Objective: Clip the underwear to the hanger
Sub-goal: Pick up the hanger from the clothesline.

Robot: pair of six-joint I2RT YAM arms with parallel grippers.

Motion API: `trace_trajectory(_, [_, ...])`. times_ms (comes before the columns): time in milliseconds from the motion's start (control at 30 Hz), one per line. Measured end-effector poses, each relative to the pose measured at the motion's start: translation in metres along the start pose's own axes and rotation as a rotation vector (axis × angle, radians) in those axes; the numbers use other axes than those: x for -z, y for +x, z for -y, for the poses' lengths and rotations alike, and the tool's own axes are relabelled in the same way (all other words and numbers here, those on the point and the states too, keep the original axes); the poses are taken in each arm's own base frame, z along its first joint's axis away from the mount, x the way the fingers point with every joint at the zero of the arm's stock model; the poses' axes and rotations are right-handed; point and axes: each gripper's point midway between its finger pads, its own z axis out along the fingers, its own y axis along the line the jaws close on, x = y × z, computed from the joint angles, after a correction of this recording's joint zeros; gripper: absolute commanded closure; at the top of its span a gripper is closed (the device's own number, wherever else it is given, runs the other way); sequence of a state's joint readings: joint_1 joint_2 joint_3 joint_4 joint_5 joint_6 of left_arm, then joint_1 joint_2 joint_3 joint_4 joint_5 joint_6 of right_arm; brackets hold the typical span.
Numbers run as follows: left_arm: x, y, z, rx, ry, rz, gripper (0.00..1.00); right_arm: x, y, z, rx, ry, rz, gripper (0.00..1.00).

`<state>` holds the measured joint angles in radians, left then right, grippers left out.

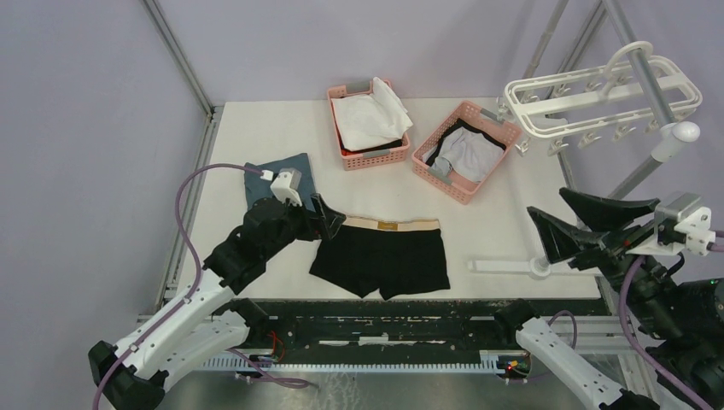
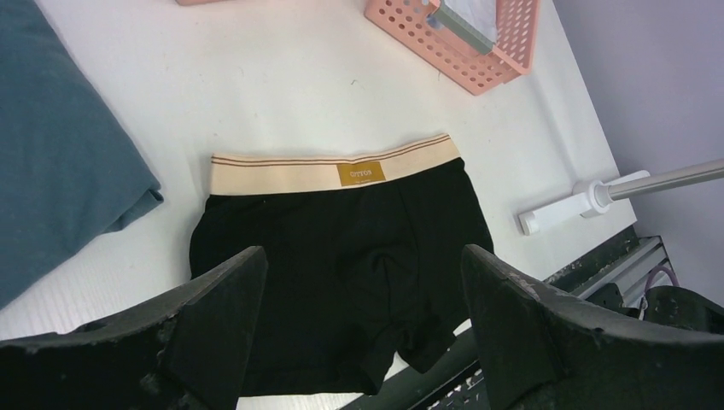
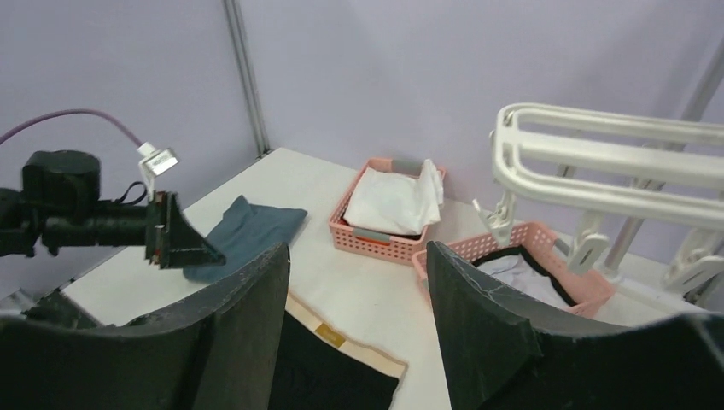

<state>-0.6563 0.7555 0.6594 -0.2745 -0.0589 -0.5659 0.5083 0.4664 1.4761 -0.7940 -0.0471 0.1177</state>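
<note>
I have the underwear (image 1: 382, 254) lying flat on the white table (image 1: 282, 128), near its front edge and about midway across. The beige waistband faces the far side and the short black legs point back toward the arm bases. Nothing is clipped to it.

My left hand (image 1: 329, 218) hovers just beside the left end of the waistband. Its fingers are spread wide with nothing between them. In the left wrist view the whole garment shows below the gap, gold label in the middle of the band.

My right hand (image 1: 555, 213) hangs over the table's right edge, well apart from the underwear. Its fingers are spread too, and it holds nothing.

The hanger (image 1: 589, 100) hangs at the far right from a slanted metal pole, its white frame roughly level. Small clips dangle under its rails, and none of them grips any fabric.

A folded blue-grey cloth (image 1: 277, 171) lies behind the left hand. Two pink baskets sit at the back: one (image 1: 376, 156) holds a white garment, the other (image 1: 465, 184) holds pale and dark cloth.
</note>
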Motion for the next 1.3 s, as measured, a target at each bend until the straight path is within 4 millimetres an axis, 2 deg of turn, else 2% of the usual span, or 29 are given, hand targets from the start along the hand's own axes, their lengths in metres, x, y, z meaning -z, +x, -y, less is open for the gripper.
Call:
trace_trajectory(133, [0.011,-0.011,0.003,-0.021,0.002,0.023,0.10,-0.026,-0.020,0.015,0.027,0.078,-0.017,0.35])
trace_trajectory(267, [0.023,-0.016,0.004,-0.035,0.005,0.034,0.11,-0.059,-0.033,0.038,0.048,0.202,-0.055,0.36])
trace_trajectory(367, [0.031,-0.015,0.003,-0.036,0.006,0.037,0.11,-0.082,-0.028,0.062,0.075,0.330,-0.099,0.36])
trace_trajectory(567, [0.042,-0.013,0.000,-0.055,0.005,0.035,0.11,-0.109,-0.020,0.104,0.154,0.566,-0.157,0.36])
trace_trajectory(700, [0.045,-0.010,-0.003,-0.061,-0.001,0.025,0.11,-0.118,-0.020,0.127,0.208,0.703,-0.172,0.29])
trace_trajectory(833, [0.045,-0.009,-0.001,-0.062,0.006,0.020,0.11,-0.125,-0.011,0.143,0.265,0.805,-0.197,0.28])
trace_trajectory(1300, [0.027,-0.013,0.017,-0.082,0.056,-0.036,0.13,-0.139,0.006,0.176,0.464,1.043,-0.166,0.27])
